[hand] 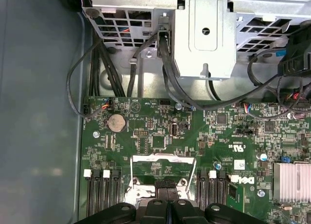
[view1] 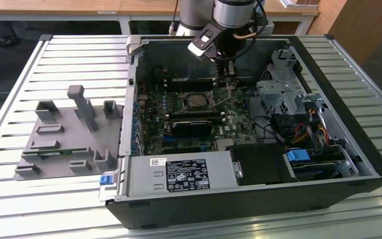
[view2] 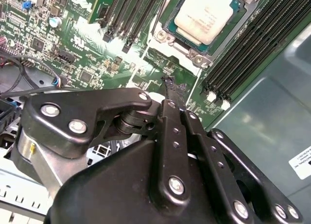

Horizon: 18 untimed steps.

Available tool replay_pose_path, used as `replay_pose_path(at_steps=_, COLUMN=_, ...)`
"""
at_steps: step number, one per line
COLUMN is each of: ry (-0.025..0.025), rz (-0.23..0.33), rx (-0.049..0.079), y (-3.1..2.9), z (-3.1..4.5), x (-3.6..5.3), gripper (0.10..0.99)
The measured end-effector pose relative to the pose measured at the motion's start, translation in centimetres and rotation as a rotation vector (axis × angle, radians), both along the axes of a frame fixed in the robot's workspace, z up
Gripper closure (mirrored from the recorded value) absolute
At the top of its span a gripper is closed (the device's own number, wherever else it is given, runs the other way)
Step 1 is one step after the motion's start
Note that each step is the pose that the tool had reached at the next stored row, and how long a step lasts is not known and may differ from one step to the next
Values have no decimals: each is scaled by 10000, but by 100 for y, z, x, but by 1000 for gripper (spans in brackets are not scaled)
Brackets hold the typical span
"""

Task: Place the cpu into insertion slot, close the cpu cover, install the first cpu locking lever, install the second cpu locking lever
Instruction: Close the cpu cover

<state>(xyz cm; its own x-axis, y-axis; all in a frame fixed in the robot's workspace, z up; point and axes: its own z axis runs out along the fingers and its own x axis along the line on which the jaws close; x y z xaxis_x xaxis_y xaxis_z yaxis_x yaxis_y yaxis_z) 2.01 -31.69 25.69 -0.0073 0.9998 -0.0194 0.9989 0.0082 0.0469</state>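
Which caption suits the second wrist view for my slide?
Shut gripper above the green motherboard, near the cpu seated in the insertion slot.

You see a black computer case (view1: 244, 211) on a pale silver table (view1: 18, 209) striped with parallel slats. In the exterior view, at nine o'clock from the case, the fixture block (view1: 65, 139) is plain matte grey. Inside, the motherboard (view1: 177, 132) is dark green, speckled with small black and silver parts. In the second wrist view the cpu (view2: 206, 17) has a dull silver-grey top, and the memory slots (view2: 245, 46) beside it are black with white end clips. Your gripper (view2: 173, 87) is glossy black with silver screw heads. At six o'clock from the board, the power supply (view1: 141, 179) is silver with a black label, and a blue latch (view1: 107, 179) sits at its nine o'clock.
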Motion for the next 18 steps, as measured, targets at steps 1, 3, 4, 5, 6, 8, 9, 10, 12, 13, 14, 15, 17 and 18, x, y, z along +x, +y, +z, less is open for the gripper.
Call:
replay_pose_path(at_steps=1, ry=1, rz=0, rx=0, y=1, z=-1, x=6, gripper=980)
replay_pose_path(at_steps=3, ry=2, rz=1, rx=1, y=3, z=-2, x=19, gripper=980)
replay_pose_path(at_steps=4, ry=3, rz=1, rx=2, y=3, z=-3, x=25, gripper=980)
replay_pose_path(at_steps=5, ry=4, rz=1, rx=2, y=4, z=-4, x=31, gripper=980)
replay_pose_path(at_steps=6, ry=5, rz=0, rx=2, y=5, z=-4, x=37, gripper=980)
replay_pose_path(at_steps=8, ry=7, rz=1, rx=1, y=9, z=-6, x=50, gripper=980)
replay_pose_path(at_steps=9, ry=8, rz=1, rx=1, y=12, z=-7, x=59, gripper=980)
replay_pose_path(at_steps=10, ry=10, rz=1, rx=0, y=14, z=-9, x=67, gripper=980)
replay_pose_path(at_steps=12, ry=13, rz=0, rx=1, y=24, z=-14, x=87, gripper=980)
replay_pose_path(at_steps=13, ry=15, rz=0, rx=2, y=31, z=-16, x=101, gripper=980)
replay_pose_path(at_steps=14, ry=19, rz=0, rx=0, y=38, z=-18, x=118, gripper=980)
replay_pose_path(at_steps=15, ry=23, rz=0, rx=0, y=44, z=-21, x=136, gripper=980)
replay_pose_path(at_steps=17, ry=30, rz=2, rx=2, y=53, z=-27, x=169, gripper=980)
replay_pose_path(at_steps=18, ry=33, rz=2, rx=1, y=55, z=-30, x=182, gripper=980)
